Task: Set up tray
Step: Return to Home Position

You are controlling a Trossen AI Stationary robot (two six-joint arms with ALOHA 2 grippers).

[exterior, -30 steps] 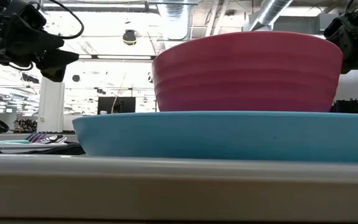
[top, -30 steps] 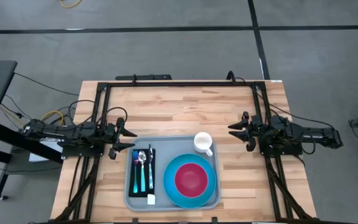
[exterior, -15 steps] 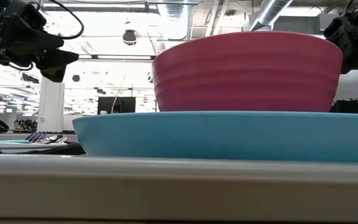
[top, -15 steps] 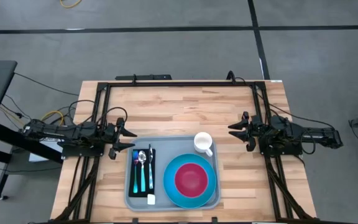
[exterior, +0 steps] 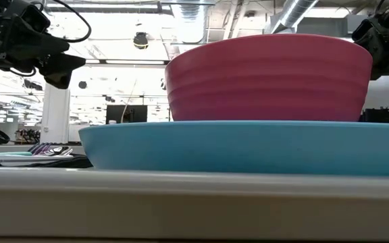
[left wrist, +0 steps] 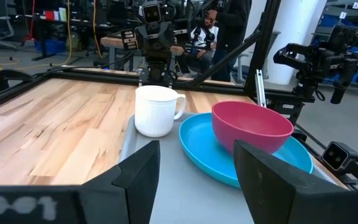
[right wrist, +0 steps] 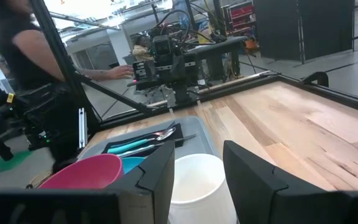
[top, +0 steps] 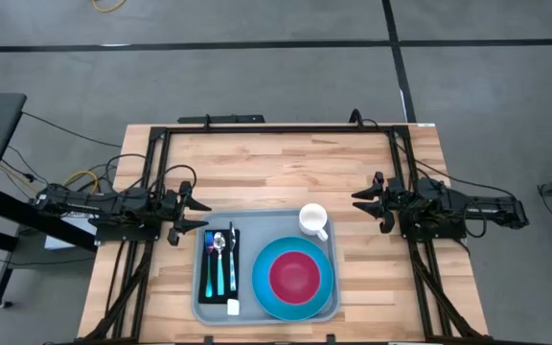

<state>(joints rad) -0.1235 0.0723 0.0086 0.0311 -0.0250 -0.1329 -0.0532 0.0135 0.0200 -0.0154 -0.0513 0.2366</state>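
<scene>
"Left gripper [top: 204,217] of mine hung just off the upper left corner of the tray [top: 257,226], fingers spread. My right gripper [top: 364,210] hung off the upper right corner, spread as well. Neither one held anything."

"Where did the tray lie, and which way did it run?"

"Lower middle of the overhead frame, on the wooden table [top: 276,168], between my two arms. Its long axis ran left to right across that frame."

"Did any camera give you something the others missed?"

"Only the overhead one showed the whole layout. A black napkin [top: 202,287] lay at the tray's left end. On it a fork [top: 209,264], a spoon [top: 219,251] and a knife [top: 231,254] lay side by side, running up and down the frame. A blue plate [top: 262,278] with a red bowl [top: 295,275] on it sat to the right. A white mug [top: 312,219] stood at the tray's upper right. The table-height camera lost the mug. Bowl and plate filled it, the tray's rim was a pale band along the bottom, and cutlery tips showed at lower left. Both my wrist cameras caught a person [right wrist: 23,43] in a dark top beyond the table."
</scene>
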